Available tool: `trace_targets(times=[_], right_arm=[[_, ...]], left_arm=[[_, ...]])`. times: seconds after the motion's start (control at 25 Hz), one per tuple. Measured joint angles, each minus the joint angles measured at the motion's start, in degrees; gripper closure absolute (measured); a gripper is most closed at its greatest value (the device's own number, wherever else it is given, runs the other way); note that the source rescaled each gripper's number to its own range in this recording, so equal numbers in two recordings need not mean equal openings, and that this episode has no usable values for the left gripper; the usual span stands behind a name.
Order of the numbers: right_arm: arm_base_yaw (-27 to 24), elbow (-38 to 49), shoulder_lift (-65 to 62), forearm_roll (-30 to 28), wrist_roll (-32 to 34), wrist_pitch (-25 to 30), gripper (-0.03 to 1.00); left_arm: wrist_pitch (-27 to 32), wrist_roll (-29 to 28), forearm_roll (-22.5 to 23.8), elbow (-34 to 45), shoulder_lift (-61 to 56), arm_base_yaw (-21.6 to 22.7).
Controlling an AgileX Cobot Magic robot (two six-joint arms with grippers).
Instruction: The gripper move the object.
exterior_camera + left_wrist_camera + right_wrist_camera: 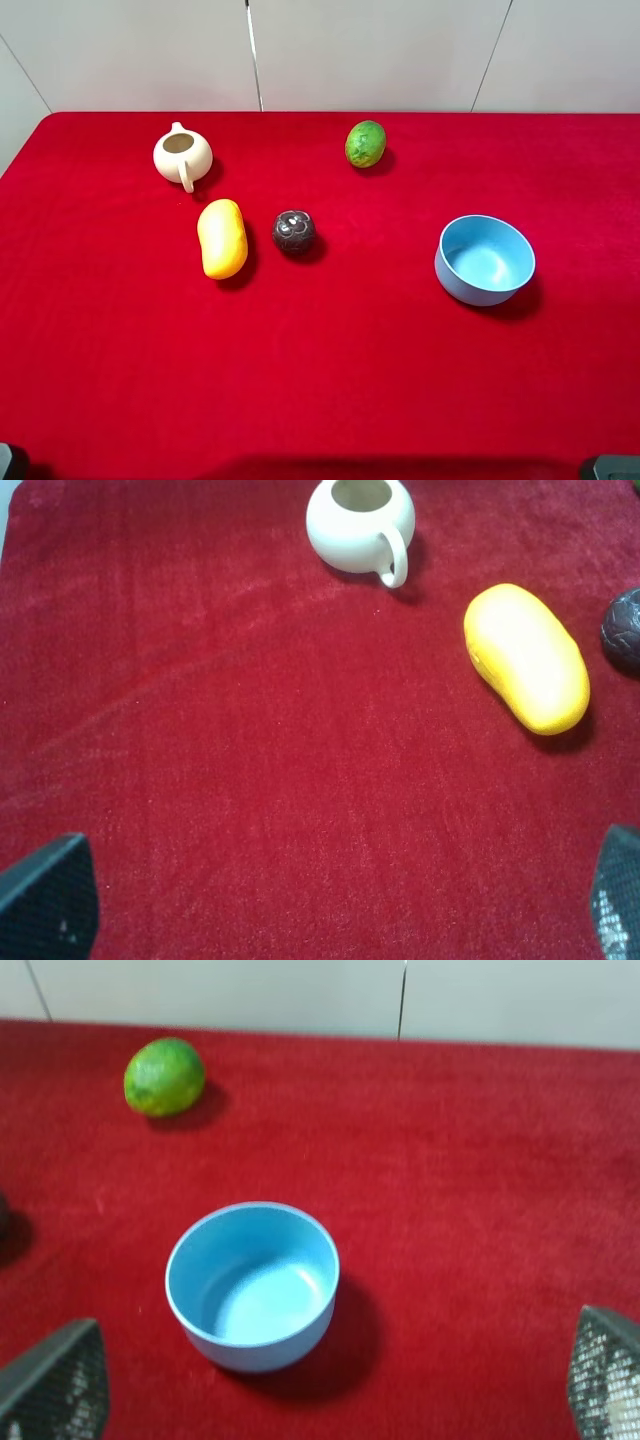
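Observation:
The object, a small dark brown-purple glossy ball (294, 232), sits on the red cloth near the middle, just right of the yellow mango (222, 238). In the left wrist view the ball (625, 630) shows at the frame's edge beside the mango (527, 658). My left gripper (330, 900) is open and empty, well short of both. My right gripper (330, 1380) is open and empty, well short of the blue bowl (252, 1285). In the exterior view only bits of the arms show, at the bottom left corner (10, 462) and the bottom right corner (610, 467).
A cream teapot (182, 155) stands at the back left. A green oval fruit (366, 144) lies at the back centre. The blue bowl (484, 259) stands at the right. A white wall runs behind the table's far edge.

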Motion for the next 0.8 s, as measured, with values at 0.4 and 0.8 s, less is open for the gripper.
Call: trace_targets(times=[0.4, 0.8], right_arm=[[0.0, 2.2, -0.1, -0.4, -1.8, -3.3, -0.03], [0.0, 2.2, -0.1, -0.5, -1.8, -3.9, -0.03]], left_arm=[[0.0, 0.0, 0.0, 0.0, 0.0, 0.0], [0.0, 0.0, 0.0, 0.0, 0.0, 0.0]])
